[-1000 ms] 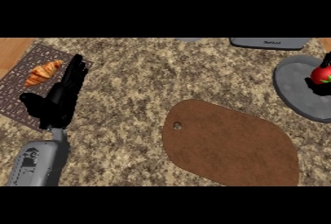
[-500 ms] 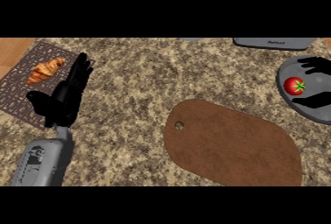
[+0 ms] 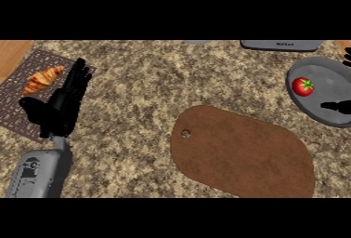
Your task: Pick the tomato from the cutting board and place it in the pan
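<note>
On my tabletop (image 3: 144, 93) the board (image 3: 240, 151) lies bare near the front edge. My left hand (image 3: 58, 109) rests spread near the left edge. The tomato (image 3: 302, 87) sits in the pan (image 3: 336, 83) at the right edge, where my right hand (image 3: 337, 107) barely shows; I cannot tell its fingers.

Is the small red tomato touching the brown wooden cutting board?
Apart. In the head view the red tomato lies inside the grey round pan, and speckled counter shows between pan and brown cutting board.
</note>
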